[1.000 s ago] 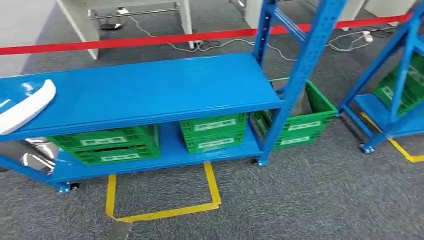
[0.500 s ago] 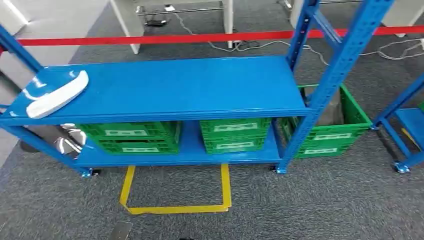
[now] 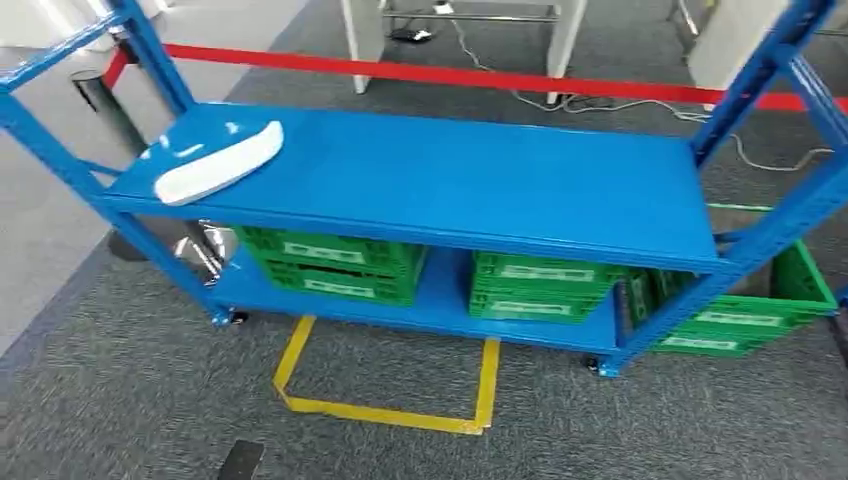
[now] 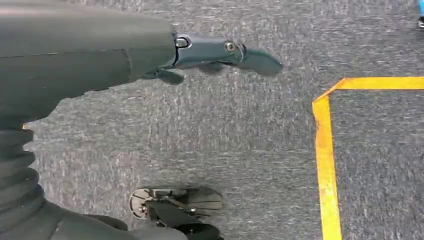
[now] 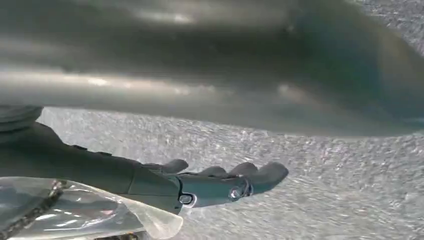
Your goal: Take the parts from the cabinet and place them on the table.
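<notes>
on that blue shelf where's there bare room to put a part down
The blue shelf top is bare from the white curved part at its left end across to the right uprights. The lower shelf is crowded with green crates, with only a narrow gap between the two stacks.

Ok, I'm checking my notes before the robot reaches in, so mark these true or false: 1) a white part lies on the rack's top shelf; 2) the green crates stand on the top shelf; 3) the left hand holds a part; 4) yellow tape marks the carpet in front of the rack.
1) True. The white part lies on the top shelf, near its left end.
2) False. The green crates stand on the bottom shelf, under the top one.
3) False. The left hand holds nothing; its fingers are stretched out over the carpet.
4) True. The yellow tape outlines a square on the floor in front of the rack.
</notes>
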Controlling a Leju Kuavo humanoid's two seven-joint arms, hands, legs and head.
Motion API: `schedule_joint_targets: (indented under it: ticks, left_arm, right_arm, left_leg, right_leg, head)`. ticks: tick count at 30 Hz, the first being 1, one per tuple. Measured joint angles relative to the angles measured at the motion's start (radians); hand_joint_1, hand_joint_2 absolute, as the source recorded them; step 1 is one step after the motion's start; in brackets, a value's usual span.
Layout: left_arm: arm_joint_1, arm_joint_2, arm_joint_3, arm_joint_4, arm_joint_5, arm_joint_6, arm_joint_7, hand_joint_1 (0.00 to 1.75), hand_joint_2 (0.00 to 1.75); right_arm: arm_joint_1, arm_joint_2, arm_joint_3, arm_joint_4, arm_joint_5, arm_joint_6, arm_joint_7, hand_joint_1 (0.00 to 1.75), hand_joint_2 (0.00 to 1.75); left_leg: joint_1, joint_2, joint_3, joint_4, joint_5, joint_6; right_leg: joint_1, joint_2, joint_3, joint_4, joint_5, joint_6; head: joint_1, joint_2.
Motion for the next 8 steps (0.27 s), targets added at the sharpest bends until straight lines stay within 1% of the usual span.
schedule_joint_targets:
  ticks: [1,2,3,4,5,6,8]
  left_arm:
    - [0.002,0.0,0.0,0.0,0.0,0.0,0.0,0.0,1.75]
    - [0.005,0.0,0.0,0.0,0.0,0.0,0.002,0.0,1.75]
    - [0.006,0.0,0.0,0.0,-0.002,0.0,0.001,0.0,1.75]
    - [0.005,-0.001,0.0,0.0,-0.002,0.0,0.002,0.0,1.75]
    - [0.005,0.0,0.0,0.0,-0.002,-0.001,0.003,0.0,1.75]
    - [0.004,0.0,0.0,0.0,-0.002,-0.001,0.003,0.0,1.75]
    - [0.005,0.0,0.0,0.0,-0.002,0.0,0.004,0.0,1.75]
  right_arm:
    - [0.001,-0.002,0.0,0.0,0.0,0.001,0.001,0.0,0.0]
    - [0.0,-0.002,0.0,0.0,0.0,0.005,0.005,0.0,0.0]
    - [-0.001,-0.003,0.0,0.0,-0.001,0.008,0.011,0.0,0.0]
    - [-0.002,-0.004,0.0,0.0,-0.001,0.01,0.02,0.0,0.0]
    - [-0.004,-0.004,0.0,0.0,-0.001,0.011,0.025,0.0,0.0]
    - [-0.005,-0.004,0.0,0.0,-0.001,0.011,0.026,0.0,0.0]
    - [-0.002,-0.004,0.0,0.0,-0.001,0.013,0.034,0.0,0.0]
  left_leg:
    - [0.0,-0.005,0.004,0.0,-0.003,0.0]
    - [0.001,-0.013,0.009,0.0,-0.006,-0.002]
    - [0.002,-0.02,0.016,0.002,-0.011,-0.007]
    - [0.002,-0.023,0.022,0.006,-0.019,-0.013]
    - [-0.004,-0.024,0.019,0.011,-0.025,-0.02]
    - [-0.005,-0.027,0.016,0.017,-0.029,-0.024]
    - [-0.002,-0.027,0.015,0.014,-0.026,-0.031]
  right_leg:
    - [0.0,0.0,-0.005,-0.017,0.031,0.0]
    - [-0.001,0.0,0.011,-0.073,0.08,0.0]
    - [-0.002,0.0,0.046,-0.164,0.14,0.0]
    - [-0.004,0.003,0.085,-0.263,0.191,-0.001]
    - [-0.002,0.014,0.096,-0.285,0.171,-0.005]
    - [-0.002,0.015,0.109,-0.298,0.171,-0.018]
    - [0.002,0.016,0.106,-0.295,0.172,-0.028]
  head:
    - [0.0,0.0]
    - [0.0,0.0]
    - [-0.001,0.0]
    - [0.0,0.0]
    - [0.001,0.0]
    - [0.001,0.0]
    - [-0.002,0.0]
